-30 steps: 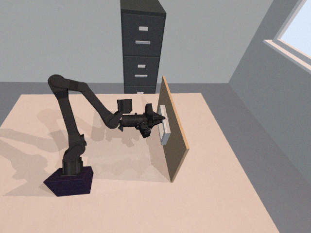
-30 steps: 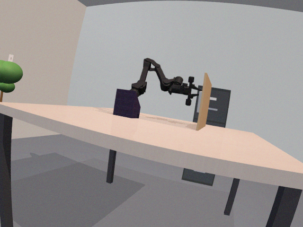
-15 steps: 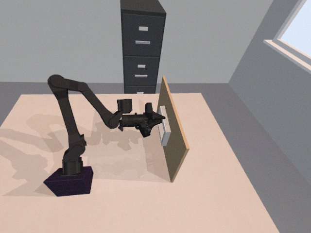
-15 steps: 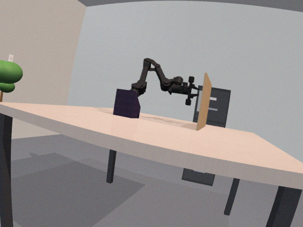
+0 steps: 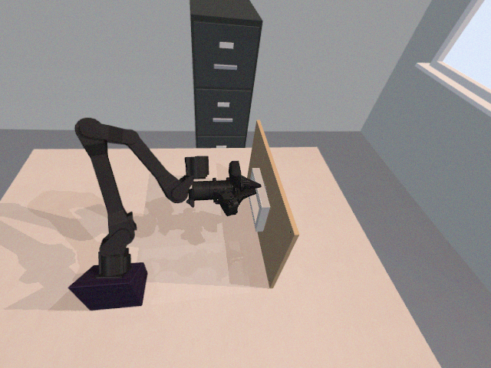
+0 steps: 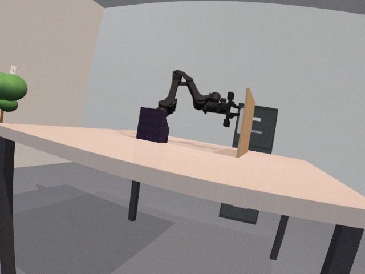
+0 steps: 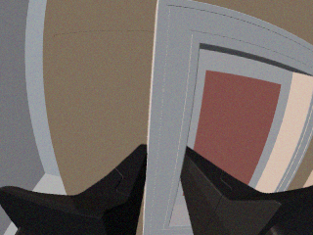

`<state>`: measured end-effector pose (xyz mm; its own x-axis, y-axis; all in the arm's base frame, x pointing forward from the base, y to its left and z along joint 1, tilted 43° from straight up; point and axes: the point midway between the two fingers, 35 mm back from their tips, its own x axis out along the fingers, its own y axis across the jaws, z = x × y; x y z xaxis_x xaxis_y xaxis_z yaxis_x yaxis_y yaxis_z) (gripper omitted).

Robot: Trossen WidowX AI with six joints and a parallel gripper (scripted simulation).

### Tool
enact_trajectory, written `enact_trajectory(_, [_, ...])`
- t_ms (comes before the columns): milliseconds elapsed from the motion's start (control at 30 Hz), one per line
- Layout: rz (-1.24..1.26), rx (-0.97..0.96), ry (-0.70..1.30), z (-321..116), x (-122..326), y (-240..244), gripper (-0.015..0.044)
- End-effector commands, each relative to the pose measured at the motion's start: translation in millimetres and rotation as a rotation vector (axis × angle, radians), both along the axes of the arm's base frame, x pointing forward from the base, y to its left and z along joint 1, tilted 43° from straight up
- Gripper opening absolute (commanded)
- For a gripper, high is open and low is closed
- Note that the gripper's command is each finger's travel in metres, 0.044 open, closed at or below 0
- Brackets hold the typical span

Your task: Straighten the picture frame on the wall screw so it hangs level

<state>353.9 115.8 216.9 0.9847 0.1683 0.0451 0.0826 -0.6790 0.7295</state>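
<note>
The picture frame point(image 5: 261, 220) point(image 6: 240, 125) point(image 7: 171, 59) is pale grey around a dark red picture and hangs on the upright board point(image 5: 277, 238) point(image 6: 248, 127) point(image 7: 98, 88). My gripper point(image 5: 258, 187) point(image 6: 239, 111) point(image 7: 166, 147) is shut on the frame's left border as the wrist view shows it, one finger outside and one inside the border. In that view the frame's top edge curves down to the right; with the lens bending and the fingers holding it, I cannot tell how it hangs by itself. The screw and the notched strip are hidden behind the frame.
The board stands on the table point(image 5: 337, 317) point(image 6: 191, 165). The arm rises from a dark purple base block point(image 5: 119, 290) point(image 6: 151, 125) on the same table. A dark filing cabinet point(image 5: 224, 79) point(image 6: 265, 138) stands beyond the table. A window is at the upper right in the top view.
</note>
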Motion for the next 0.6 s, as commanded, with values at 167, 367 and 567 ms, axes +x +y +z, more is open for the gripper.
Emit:
enact_trajectory(167, [0.000, 0.005, 0.001, 0, 0, 0, 0.0236])
enact_trajectory(367, [0.001, 0.029, 0.005, 1, -6, 0, 0.0260])
enact_trajectory(567, [0.012, 0.245, 0.043, 3, -58, -3, 0.0260])
